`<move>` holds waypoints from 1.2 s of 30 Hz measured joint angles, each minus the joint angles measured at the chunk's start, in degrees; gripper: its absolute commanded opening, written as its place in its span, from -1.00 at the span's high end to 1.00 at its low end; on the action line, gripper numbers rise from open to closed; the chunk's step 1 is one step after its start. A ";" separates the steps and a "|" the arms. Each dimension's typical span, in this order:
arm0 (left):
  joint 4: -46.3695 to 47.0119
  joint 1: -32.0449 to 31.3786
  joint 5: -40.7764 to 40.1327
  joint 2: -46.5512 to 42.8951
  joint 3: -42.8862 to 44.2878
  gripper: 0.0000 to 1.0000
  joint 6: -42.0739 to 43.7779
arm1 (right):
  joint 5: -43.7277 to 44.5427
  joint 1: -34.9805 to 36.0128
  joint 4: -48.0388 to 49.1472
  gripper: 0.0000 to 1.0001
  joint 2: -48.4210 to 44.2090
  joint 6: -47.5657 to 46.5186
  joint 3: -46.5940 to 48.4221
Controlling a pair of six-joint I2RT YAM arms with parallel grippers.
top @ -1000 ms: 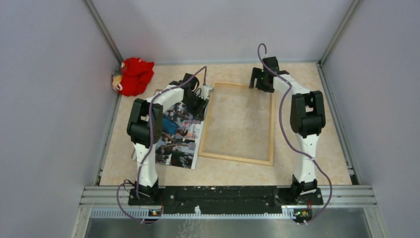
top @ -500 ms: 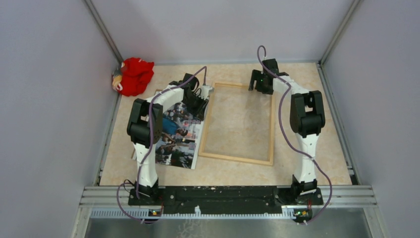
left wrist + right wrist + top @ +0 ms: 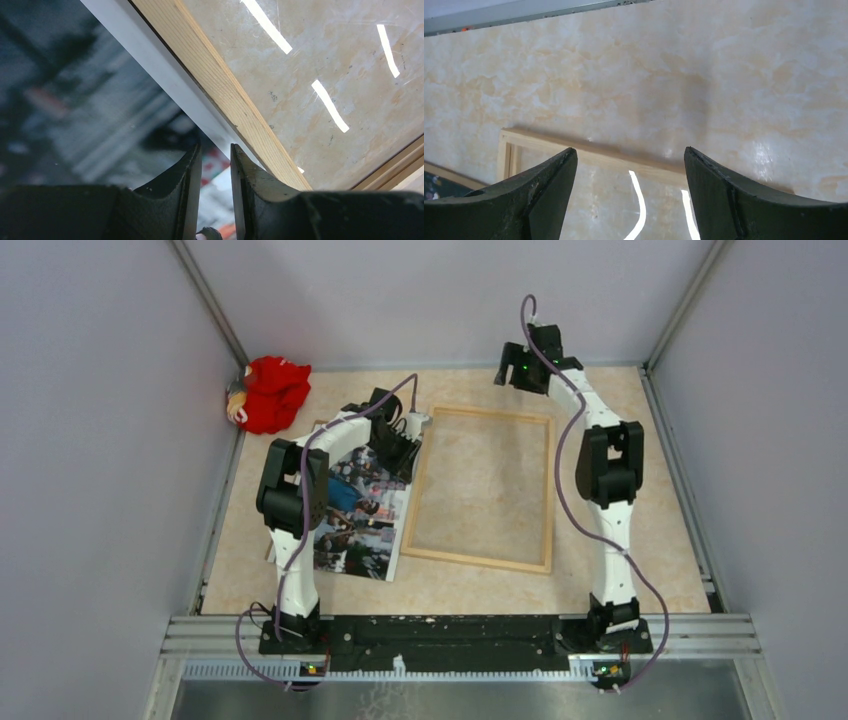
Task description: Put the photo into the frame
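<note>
The frame (image 3: 549, 490), thin light wood with a clear pane, lies flat mid-table. The photo (image 3: 355, 525) lies face up just left of it, its far part hidden under my left arm. My left gripper (image 3: 408, 448) is low over the photo's far right corner, beside the frame's left rail. In the left wrist view its fingertips (image 3: 215, 146) stand narrowly apart over the blurred photo (image 3: 75, 100), beside the wood rail (image 3: 220, 80), and nothing shows clamped between them. My right gripper (image 3: 515, 370) hangs wide open and empty above the bare table beyond the frame's far rail (image 3: 589, 150).
A red plush toy (image 3: 268, 392) sits in the back left corner. Grey walls close in the table on three sides. A metal rail (image 3: 460, 632) with both arm bases runs along the near edge.
My right arm has lifted and swung toward the back wall, away from the frame's far right corner. The left arm, photo and frame have not moved.
</note>
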 measured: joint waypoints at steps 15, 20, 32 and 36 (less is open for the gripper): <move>-0.24 0.00 0.13 0.00 -0.02 0.29 0.59 | -3.23 1.25 3.17 -0.47 3.32 -1.53 -7.91; -0.26 -0.02 0.22 0.00 0.00 0.25 0.59 | -2.12 1.38 5.55 -0.41 -1.84 -1.40 -16.63; -7.85 -0.74 -0.24 -4.79 1.81 -0.28 9.31 | 1.29 -4.59 8.00 -0.58 -14.53 1.60 -35.58; -9.94 -5.99 -1.40 -13.31 -4.31 -0.34 15.37 | -0.39 -6.10 8.07 -0.61 -14.53 0.92 -35.47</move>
